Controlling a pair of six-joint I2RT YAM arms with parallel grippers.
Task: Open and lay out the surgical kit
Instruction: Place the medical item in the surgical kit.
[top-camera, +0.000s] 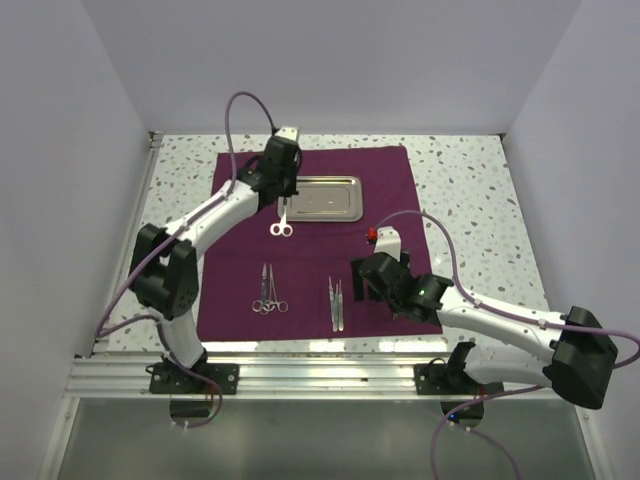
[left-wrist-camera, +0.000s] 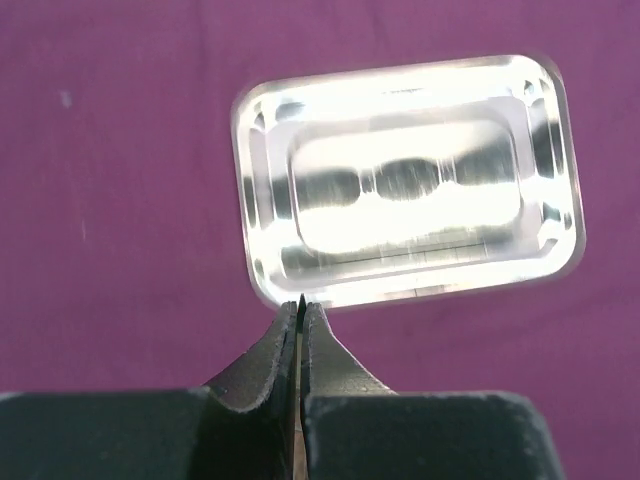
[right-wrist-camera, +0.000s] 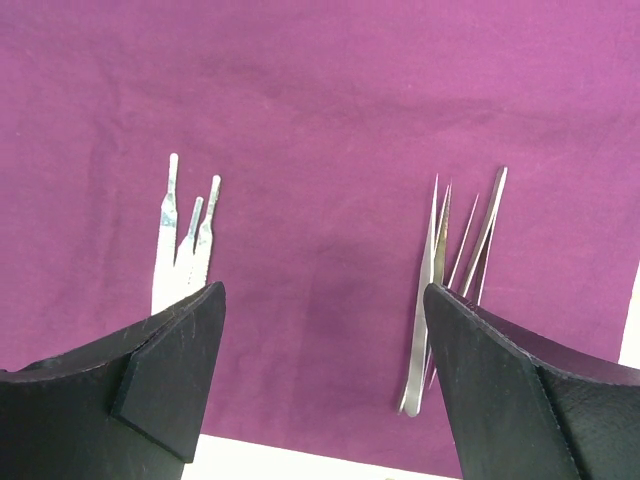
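Right gripper (right-wrist-camera: 320, 300): fingers spread wide, empty, hovers low over cloth wrap (top-camera: 385, 180). Tweezers (right-wrist-camera: 445, 270) lie ahead of one finger, flat handles (right-wrist-camera: 185, 240) ahead of other. Ring-handled forceps (top-camera: 268, 290) lie farther off to the side.

Left gripper (left-wrist-camera: 300, 300): fingers pressed together. Scissors (top-camera: 281, 224) right beneath it, pinched or not, cannot tell. Steel tray (left-wrist-camera: 405, 180) just past its tips, nothing in it.

Step, by my reading: wrap open, instruments being arranged. Next likely move: opening left gripper.

Purple cloth (top-camera: 310, 255) spread flat; steel tray (top-camera: 325, 197) (shiny) far centre; scissors (top-camera: 281, 226) beside; forceps (top-camera: 268, 290), tweezers (right-wrist-camera: 423, 300) near edge.
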